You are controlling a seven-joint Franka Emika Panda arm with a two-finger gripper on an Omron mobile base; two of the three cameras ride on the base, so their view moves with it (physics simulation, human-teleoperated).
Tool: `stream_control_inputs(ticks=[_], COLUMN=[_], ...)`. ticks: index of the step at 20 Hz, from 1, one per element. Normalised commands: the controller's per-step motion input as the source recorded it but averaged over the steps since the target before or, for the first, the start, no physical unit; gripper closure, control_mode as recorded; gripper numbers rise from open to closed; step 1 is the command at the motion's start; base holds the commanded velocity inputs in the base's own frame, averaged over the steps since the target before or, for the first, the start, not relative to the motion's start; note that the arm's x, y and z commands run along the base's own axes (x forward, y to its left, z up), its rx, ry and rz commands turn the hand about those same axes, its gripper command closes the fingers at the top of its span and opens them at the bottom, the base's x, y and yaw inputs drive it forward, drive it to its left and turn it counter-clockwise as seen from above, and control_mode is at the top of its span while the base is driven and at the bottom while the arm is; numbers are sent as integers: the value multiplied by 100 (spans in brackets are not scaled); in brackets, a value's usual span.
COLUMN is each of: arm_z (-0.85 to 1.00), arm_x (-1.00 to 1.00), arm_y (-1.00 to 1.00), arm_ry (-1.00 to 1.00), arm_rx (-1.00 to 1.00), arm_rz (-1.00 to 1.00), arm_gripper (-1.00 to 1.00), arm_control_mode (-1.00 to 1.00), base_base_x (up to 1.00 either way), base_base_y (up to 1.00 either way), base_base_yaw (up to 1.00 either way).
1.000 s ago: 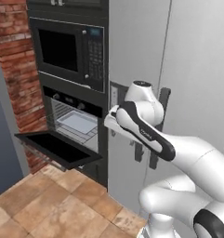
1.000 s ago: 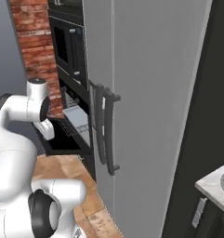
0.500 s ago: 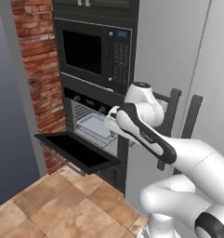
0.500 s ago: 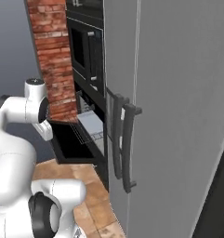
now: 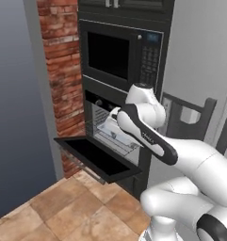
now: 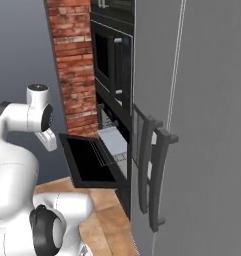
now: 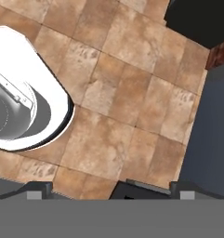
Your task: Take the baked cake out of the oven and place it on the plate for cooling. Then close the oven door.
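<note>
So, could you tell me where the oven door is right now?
The oven door hangs open, dropped flat below the black microwave, beside the brick wall.

Kitchen interior. A red brick column (image 5: 63, 70) stands left of the dark appliance tower, with a plain blue-grey wall (image 5: 16, 117) further left. A black built-in microwave (image 5: 122, 54) with a keypad sits high in the tower. To the right stands a tall grey refrigerator (image 6: 202, 125) with two dark vertical handles (image 6: 152, 175) set side by side. The floor (image 7: 127, 97) is laid with mottled tan and brown square tiles. Lighting is even and soft, without strong shadows.
</note>
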Motion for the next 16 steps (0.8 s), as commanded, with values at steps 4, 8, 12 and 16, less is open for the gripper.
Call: stream_control_inputs(ticks=[4, 8, 12, 16], arm_z=[0, 0, 0, 0], arm_x=[0, 0, 0, 0], arm_y=[0, 0, 0, 0], arm_ry=[0, 0, 0, 0], arm_rx=[0, 0, 0, 0], arm_rz=[0, 0, 0, 0], arm_gripper=[-100, -100, -100, -100], arm_control_mode=[100, 100, 100, 100], base_base_x=[34, 40, 36, 31], base_base_y=[-3, -10, -29, -27], base_base_yaw=[23, 20, 14, 10])
